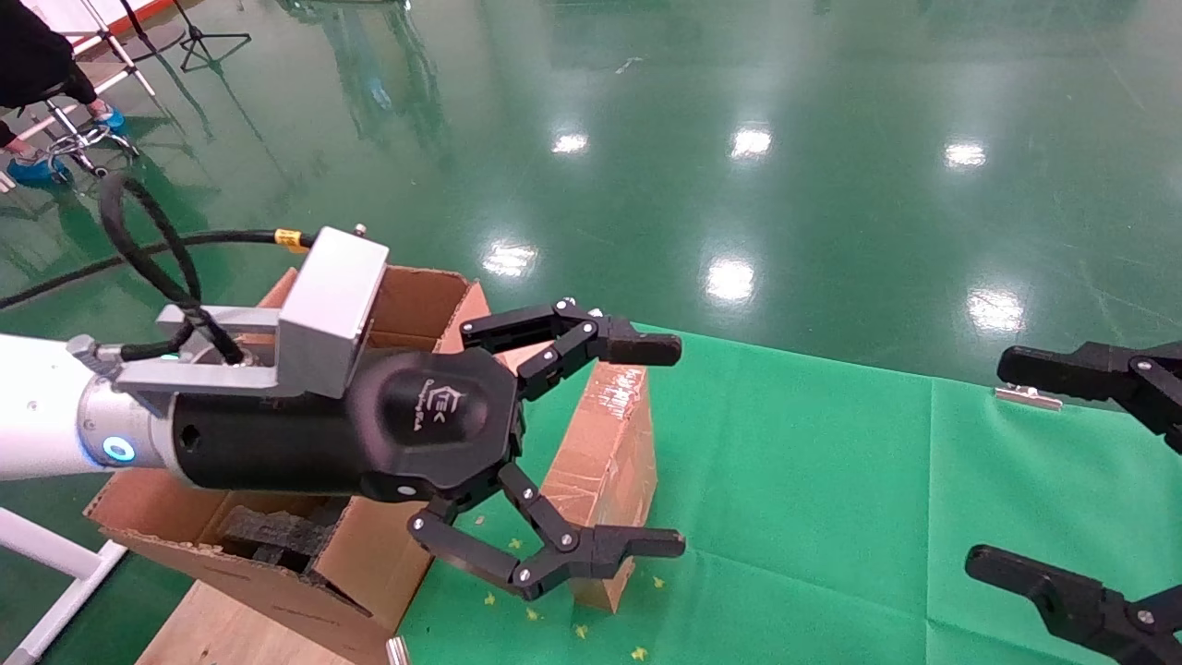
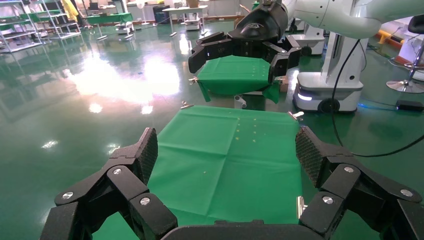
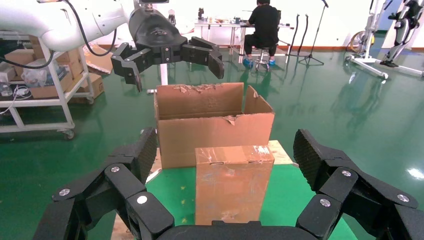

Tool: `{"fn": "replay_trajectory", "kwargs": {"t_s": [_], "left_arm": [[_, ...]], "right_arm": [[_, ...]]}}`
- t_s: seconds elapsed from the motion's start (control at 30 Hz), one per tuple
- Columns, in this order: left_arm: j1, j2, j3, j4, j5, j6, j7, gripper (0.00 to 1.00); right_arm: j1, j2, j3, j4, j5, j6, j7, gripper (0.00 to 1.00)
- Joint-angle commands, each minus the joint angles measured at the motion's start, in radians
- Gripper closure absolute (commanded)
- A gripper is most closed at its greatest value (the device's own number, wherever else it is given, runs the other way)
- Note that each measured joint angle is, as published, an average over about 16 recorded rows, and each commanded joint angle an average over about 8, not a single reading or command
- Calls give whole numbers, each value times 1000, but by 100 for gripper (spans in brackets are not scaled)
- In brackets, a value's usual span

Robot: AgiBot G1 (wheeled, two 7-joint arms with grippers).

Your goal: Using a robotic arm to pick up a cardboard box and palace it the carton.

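Green cloth (image 1: 831, 480) covers the table at centre frame, where the cardboard box (image 1: 605, 462) stands upright beside the carton (image 1: 369, 554). Left gripper (image 1: 660, 443) hovers above it, fingers spread; right gripper (image 1: 1007, 462), lower right, also spread.

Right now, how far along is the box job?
Nothing looks done: the cardboard box stands upright on the green cloth, outside the carton. In hand: the left tool hangs open above it, holding nothing. The right tool waits open. Left: grasp, lift, place.

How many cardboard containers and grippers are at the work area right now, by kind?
Small tape-wrapped cardboard box: 1
Large carton: 1
Open black grippers: 2, left gripper over the box, right gripper at the side
Total: 4
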Motion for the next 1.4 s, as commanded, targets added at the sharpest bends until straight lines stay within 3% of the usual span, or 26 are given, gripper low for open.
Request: {"fn": "replay_trajectory", "kwargs": {"t_s": [0.03, 0.43, 0.7, 1.07, 1.4], "left_arm": [[0, 0, 0, 0, 0, 0, 0, 0], [0, 0, 0, 0, 0, 0, 0, 0], [0, 0, 0, 0, 0, 0, 0, 0], [-27, -55, 22, -8, 85, -30, -62, 0], [-142, -131, 110, -64, 293, -68, -338, 0]], "right_arm": [[0, 0, 0, 0, 0, 0, 0, 0], [0, 0, 0, 0, 0, 0, 0, 1], [0, 0, 0, 0, 0, 0, 0, 100], [0, 0, 0, 0, 0, 0, 0, 100], [0, 0, 0, 0, 0, 0, 0, 100]]}}
